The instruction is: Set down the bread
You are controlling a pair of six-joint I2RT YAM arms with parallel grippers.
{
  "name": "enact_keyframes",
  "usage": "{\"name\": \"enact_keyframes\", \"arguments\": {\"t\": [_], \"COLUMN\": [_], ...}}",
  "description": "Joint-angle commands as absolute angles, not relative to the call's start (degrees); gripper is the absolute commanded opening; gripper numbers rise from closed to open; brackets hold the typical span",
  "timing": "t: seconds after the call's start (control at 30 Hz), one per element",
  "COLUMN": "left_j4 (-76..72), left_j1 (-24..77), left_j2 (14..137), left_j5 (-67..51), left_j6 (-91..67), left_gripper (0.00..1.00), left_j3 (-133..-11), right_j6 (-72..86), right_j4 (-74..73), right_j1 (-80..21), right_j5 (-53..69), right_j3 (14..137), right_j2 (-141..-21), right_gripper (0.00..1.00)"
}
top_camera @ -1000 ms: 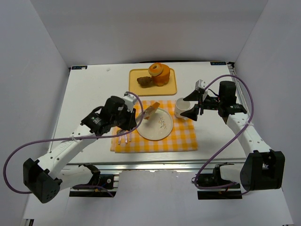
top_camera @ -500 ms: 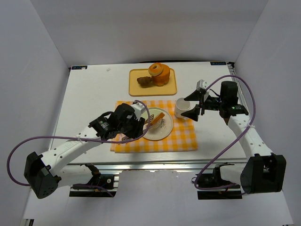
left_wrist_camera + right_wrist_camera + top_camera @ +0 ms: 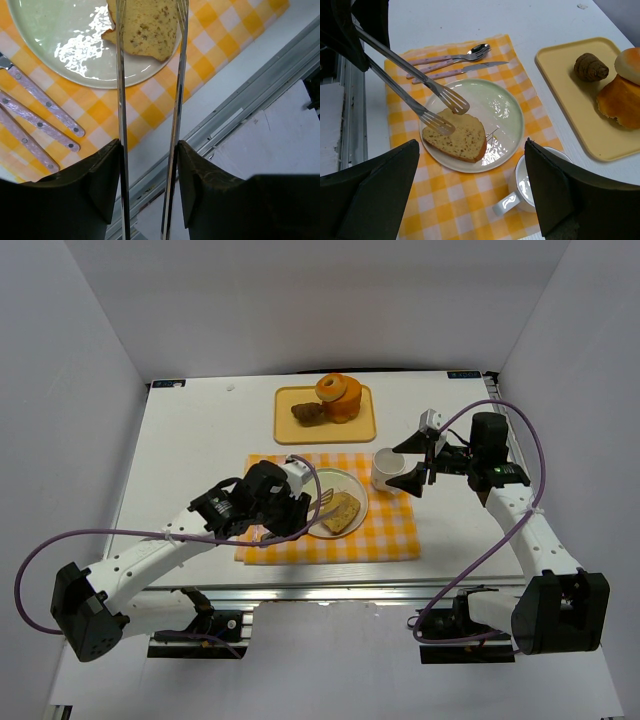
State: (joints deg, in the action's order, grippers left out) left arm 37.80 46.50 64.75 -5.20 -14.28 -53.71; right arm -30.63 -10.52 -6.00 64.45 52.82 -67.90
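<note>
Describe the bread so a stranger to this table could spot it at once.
At the table's near middle lies a yellow checked cloth with a pale round plate on it. The bread lies flat on that plate, below the tips of the tongs. It alone is a flat tan slice with brown crust; the orange bun and dark lump sit on the far tray.

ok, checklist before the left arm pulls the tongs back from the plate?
1. bread flat on plate: ok.
2. tongs tips apart: ok.
3. Tips off the bread: cannot tell; they overlap it in both wrist views.
4. left gripper grips the tongs: ok.
5. right gripper open, by the cup, away from the plate: ok.
</note>
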Motion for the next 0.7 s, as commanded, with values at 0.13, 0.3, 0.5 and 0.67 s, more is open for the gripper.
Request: {"name": "enact_keyframes", "arguments": {"t": [0.13, 0.3, 0.5, 0.67], "left_j4": [37.5, 35.3, 34.5, 29.4], "left_j1": [46.9, 46.4, 34.3, 18.7], "left_j2": [62.8, 63.0, 63.8, 62.7], "left_j5": [-6.2, -0.8, 2.5, 6.8], "left_j6": [-15.2, -18.3, -16.9, -11.7], "left_gripper": [0.52, 0.2, 0.16, 0.25], "left_j3": [-55.1, -56.5, -58.0, -54.4], "right_j6": [-31.4, -31.4, -31.4, -31.4], "right_j4": [-10.3, -10.3, -10.5, -10.4], "right_j1": [-5.4, -5.4, -5.4, -5.4], "right_j5": [65.0, 65.3, 65.8, 66.4], "right_j3": [52.7, 52.8, 52.8, 52.6], "right_j2": [-66.8, -66.8, -67.1, -67.4], "right_gripper": [0.89, 0.89, 0.89, 0.89]}}
